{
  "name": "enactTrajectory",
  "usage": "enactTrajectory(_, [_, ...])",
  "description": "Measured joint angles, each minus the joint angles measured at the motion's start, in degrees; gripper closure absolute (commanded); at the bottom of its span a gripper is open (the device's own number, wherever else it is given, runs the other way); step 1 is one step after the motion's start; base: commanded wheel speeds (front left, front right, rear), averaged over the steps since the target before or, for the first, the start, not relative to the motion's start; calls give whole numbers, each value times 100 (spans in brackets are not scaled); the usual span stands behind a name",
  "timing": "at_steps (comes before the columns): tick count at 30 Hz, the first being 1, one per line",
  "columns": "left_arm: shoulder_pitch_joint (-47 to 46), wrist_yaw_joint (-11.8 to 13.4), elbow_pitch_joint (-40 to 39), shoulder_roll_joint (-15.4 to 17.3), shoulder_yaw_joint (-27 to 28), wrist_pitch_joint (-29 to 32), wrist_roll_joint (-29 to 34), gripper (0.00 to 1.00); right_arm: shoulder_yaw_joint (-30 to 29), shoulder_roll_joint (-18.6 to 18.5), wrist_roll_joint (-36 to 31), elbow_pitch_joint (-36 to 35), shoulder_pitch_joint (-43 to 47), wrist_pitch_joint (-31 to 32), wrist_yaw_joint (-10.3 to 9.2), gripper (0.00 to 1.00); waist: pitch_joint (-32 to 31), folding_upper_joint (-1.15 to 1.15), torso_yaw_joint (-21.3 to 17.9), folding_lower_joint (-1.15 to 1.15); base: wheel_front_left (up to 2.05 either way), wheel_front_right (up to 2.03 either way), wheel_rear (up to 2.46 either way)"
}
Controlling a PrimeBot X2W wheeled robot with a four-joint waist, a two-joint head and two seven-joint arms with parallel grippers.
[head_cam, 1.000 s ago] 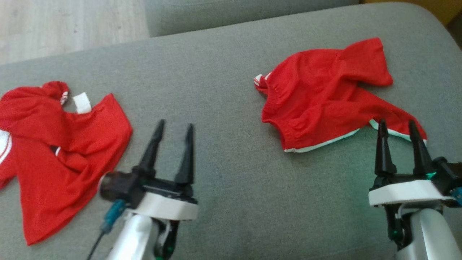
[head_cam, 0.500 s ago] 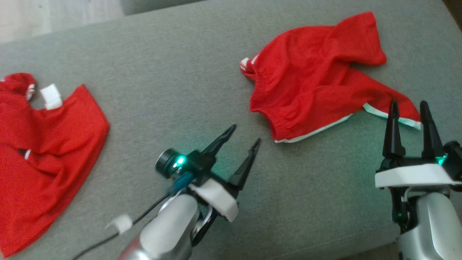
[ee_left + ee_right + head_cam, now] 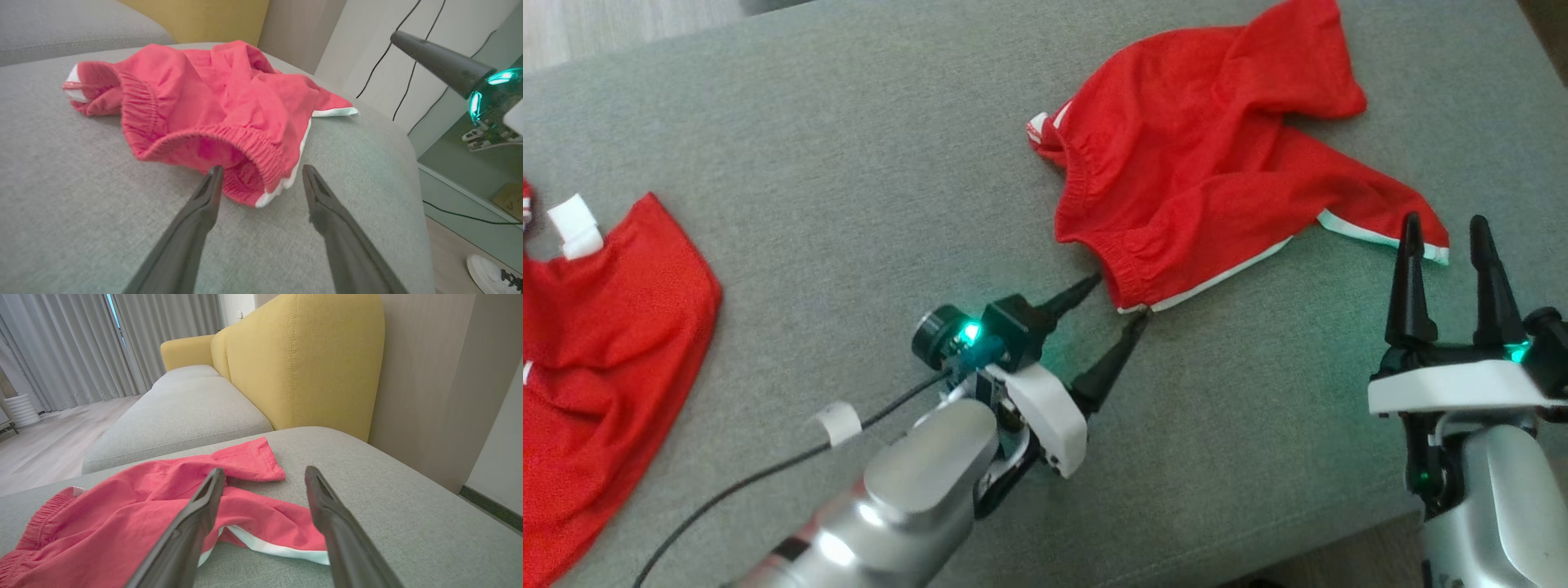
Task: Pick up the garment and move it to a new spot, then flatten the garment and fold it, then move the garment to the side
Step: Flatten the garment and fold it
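The garment (image 3: 1192,163) is a pair of red shorts with white trim, lying crumpled on the grey cushion (image 3: 849,163) at the right. My left gripper (image 3: 1120,297) is open, its tips at the near corner of the elastic waistband. In the left wrist view the waistband's edge of the garment (image 3: 212,94) lies between the tips of the left gripper (image 3: 262,168), not pinched. My right gripper (image 3: 1445,220) is open, its tips at the white-trimmed leg hem. In the right wrist view that hem of the garment (image 3: 122,494) lies between the fingers of the right gripper (image 3: 264,469).
A second red garment (image 3: 596,367) with a white tag lies at the cushion's left. A yellow backrest (image 3: 306,355) rises behind the shorts. The cushion's front edge runs close to my right arm. A white shoe (image 3: 490,273) sits on the floor.
The head camera has shifted. My left gripper has swung right across the cushion, from near the left garment to the shorts' waistband. My right gripper stays at the hem, still open.
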Motion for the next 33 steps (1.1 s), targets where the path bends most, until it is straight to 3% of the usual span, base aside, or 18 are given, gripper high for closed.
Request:
enactTrajectory(8, [-393, 1, 253, 2, -491, 65, -539, 0, 80, 0, 5, 5, -65, 0, 0, 0, 39, 0, -73, 0, 0, 0, 0])
enactTrajectory(9, [-404, 1, 241, 1, -554, 65, -637, 4, 82, 0, 5, 5, -65, 0, 0, 0, 40, 0, -75, 0, 0, 0, 0])
enactTrajectory(10, [-403, 1, 222, 1, -600, 45, -720, 60, 82, 0, 5, 7, -65, 0, 0, 0, 41, 0, -75, 0, 0, 0, 0])
enactTrajectory(11, [-405, 1, 214, 1, -661, -23, -779, 100, 81, 0, 5, 7, -65, 0, 0, 0, 43, 0, -72, 0, 0, 0, 0])
enactTrajectory(22, [-632, 15, 263, -7, -511, -524, -976, 100, -16, -1, -35, 146, -52, 0, 0, 0, -111, 0, 201, 0, 0, 0, 0])
enactTrajectory(29, [-432, 63, 16, 165, 193, -534, -497, 100, 90, -1, -115, 230, -33, 0, 0, 0, -371, 0, 518, -1, 0, 0, 0])
enactTrajectory(33, [-40, 58, -59, 414, 247, -535, -207, 100, 193, -1, -138, 314, -8, 0, 0, 0, -524, 0, 716, -1, 0, 0, 0])
